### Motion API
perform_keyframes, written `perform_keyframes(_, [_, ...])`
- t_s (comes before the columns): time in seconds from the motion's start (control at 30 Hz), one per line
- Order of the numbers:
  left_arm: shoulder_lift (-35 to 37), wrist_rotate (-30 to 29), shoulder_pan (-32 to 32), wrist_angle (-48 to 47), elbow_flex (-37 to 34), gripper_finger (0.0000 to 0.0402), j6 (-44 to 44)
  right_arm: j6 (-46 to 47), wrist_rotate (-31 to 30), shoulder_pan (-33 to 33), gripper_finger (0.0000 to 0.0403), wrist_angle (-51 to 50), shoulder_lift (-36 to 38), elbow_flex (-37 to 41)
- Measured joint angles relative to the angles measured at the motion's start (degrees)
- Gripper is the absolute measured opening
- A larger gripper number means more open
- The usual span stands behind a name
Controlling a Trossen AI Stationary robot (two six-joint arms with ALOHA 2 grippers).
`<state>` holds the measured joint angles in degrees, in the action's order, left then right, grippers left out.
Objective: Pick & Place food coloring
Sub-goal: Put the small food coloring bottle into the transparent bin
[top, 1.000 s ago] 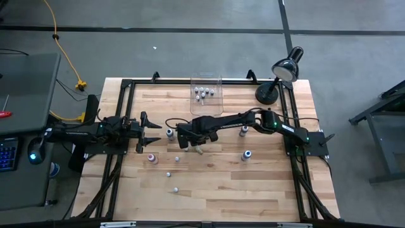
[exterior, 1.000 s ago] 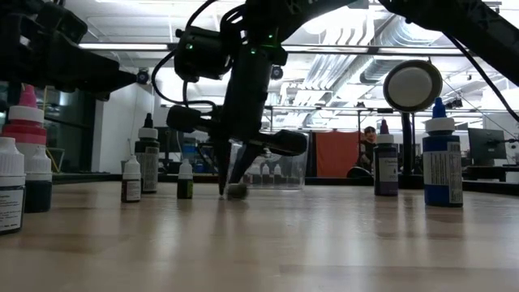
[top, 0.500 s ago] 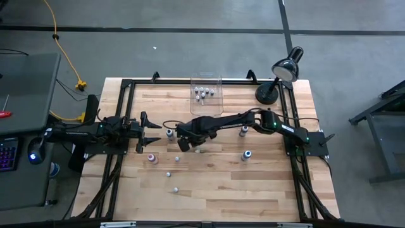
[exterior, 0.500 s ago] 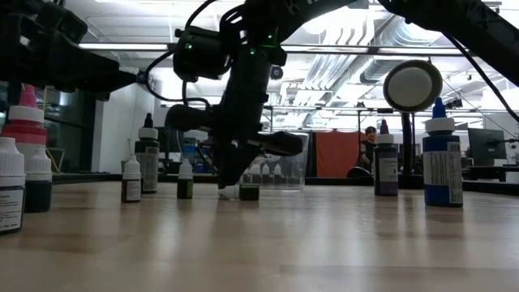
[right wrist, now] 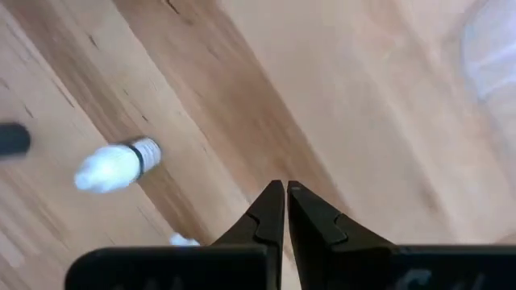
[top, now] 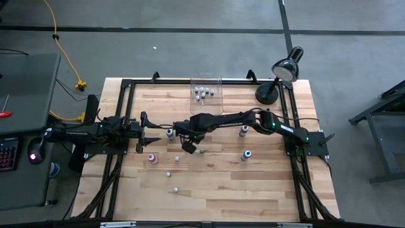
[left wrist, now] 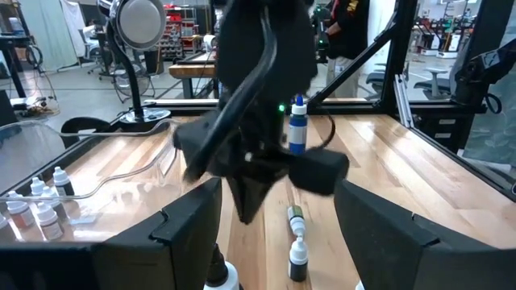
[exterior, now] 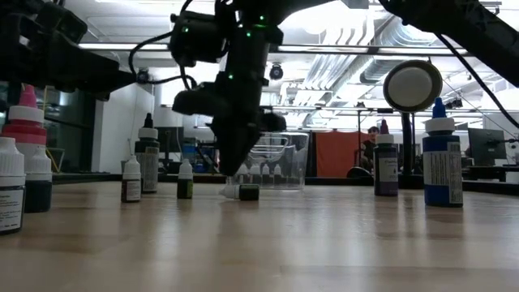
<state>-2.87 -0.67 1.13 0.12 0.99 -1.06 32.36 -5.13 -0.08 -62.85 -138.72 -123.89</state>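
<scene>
One small food coloring bottle (exterior: 241, 191) lies on its side on the wooden table, white cap and dark body, also seen in the right wrist view (right wrist: 117, 163). My right gripper (exterior: 229, 172) hangs just above it, pointing down, shut and holding nothing (right wrist: 285, 195). Several more food coloring bottles stand scattered around (top: 152, 157) (top: 247, 154). My left gripper (top: 149, 132) waits open at the table's left side, level, with nothing between its fingers (left wrist: 282, 225).
A clear plastic bin (top: 206, 95) at the table's far middle holds several small bottles. A black desk lamp (top: 281, 71) stands at the far right corner. A black frame (top: 126, 85) runs around the tabletop. Bare wood lies toward the near edge.
My right gripper has risen from the table and rolled about its own axis. The small bottle that was at its fingertips has stayed down and now lies on its side below the shut fingers.
</scene>
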Motion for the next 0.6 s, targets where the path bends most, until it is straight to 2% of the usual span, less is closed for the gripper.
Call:
perform_keyframes(0.3, [0.00,0.01,0.01,0.00,-0.01,0.0239,0.01,-16.52,-1.64,3.57,0.0011,-14.15,0.27,-11.14])
perform_keyframes(0.43, [0.00,0.00,0.00,0.00,-0.02,0.0239,0.02,-23.74,-1.65,5.65,0.0012,-15.56,1.76,-9.15])
perform_keyframes(0.6, [0.00,0.02,0.02,0.00,-0.02,0.0239,0.02,-24.94,-0.39,6.93,0.0039,-15.55,2.10,-8.27])
